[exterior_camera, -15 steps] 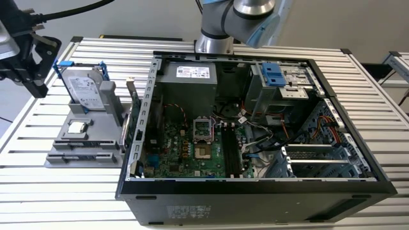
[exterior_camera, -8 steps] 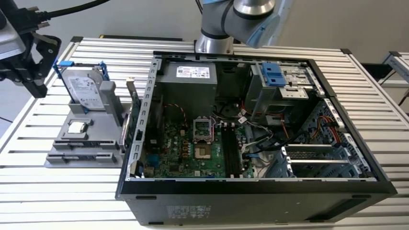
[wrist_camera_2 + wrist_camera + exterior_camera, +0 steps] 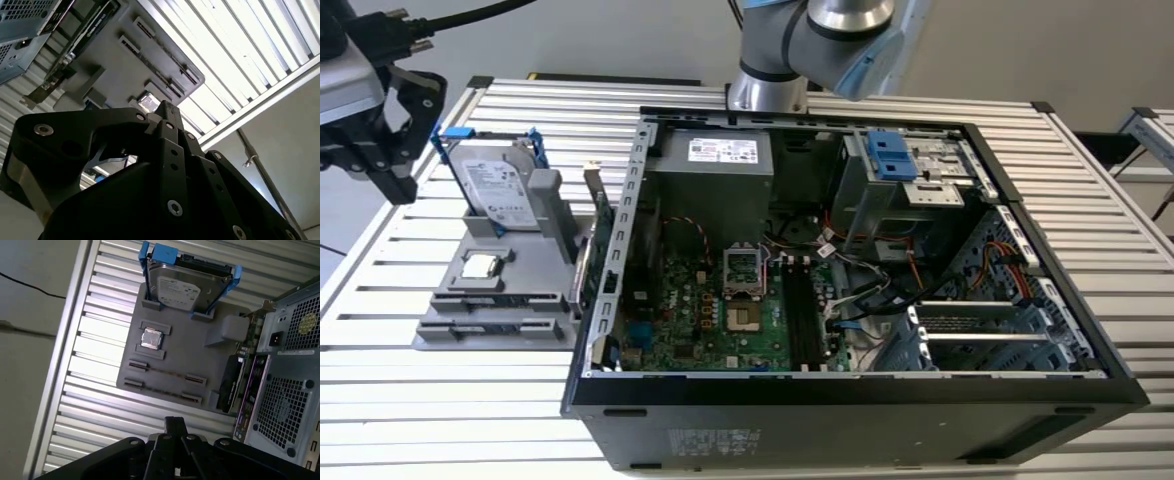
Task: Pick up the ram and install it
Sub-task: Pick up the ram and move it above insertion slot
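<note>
Ram (image 3: 167, 372) stands on edge in gray tray (image 3: 200, 350), well apart from pressed-together hand (image 3: 175, 421).

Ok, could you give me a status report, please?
Gripper shut, empty, hovering beside gray tray. Ram on edge in its slots, untouched. Nothing between them.

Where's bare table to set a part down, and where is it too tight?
Bare table slats lie nearer the exterior camera than the grey fixture, and more at the exterior view's right of the computer case. Crowded: the gap between fixture and case, where the expansion card stands.
</note>
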